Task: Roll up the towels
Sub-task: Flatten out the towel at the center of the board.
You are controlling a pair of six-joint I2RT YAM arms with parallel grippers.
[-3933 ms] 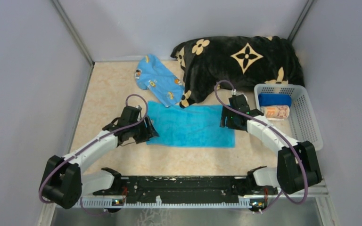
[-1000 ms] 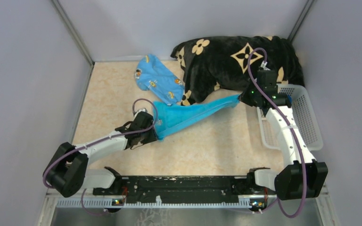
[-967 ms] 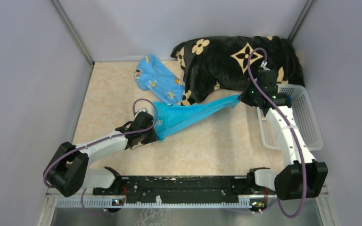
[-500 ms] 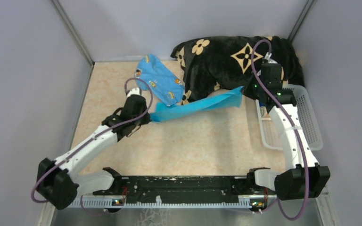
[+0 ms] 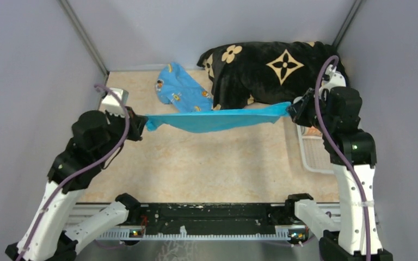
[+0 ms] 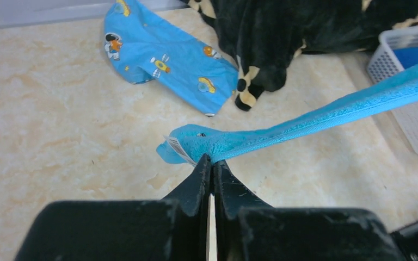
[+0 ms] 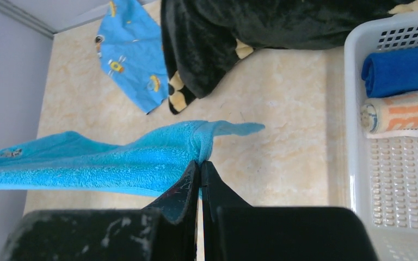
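A plain turquoise towel (image 5: 217, 118) hangs stretched in the air between both arms, above the table. My left gripper (image 5: 141, 123) is shut on its left corner (image 6: 196, 144), where a small white tag shows. My right gripper (image 5: 290, 111) is shut on its right corner (image 7: 209, 136). A light blue towel with orange cartoon prints (image 5: 180, 93) lies flat at the back of the table. In the white basket (image 7: 408, 201) at the right lie a rolled dark blue towel (image 7: 403, 69) and a rolled striped towel with orange lettering (image 7: 400, 117).
A large black plush blanket with tan flowers (image 5: 275, 68) is heaped at the back right, its edge touching the cartoon towel. The basket (image 5: 310, 155) stands against the right wall. Grey walls close in the beige tabletop (image 5: 207, 163) on three sides.
Both arms have risen and pulled apart, lifting the turquoise towel off the table and drawing it taut. The left gripper closed on the left corner and moved left.
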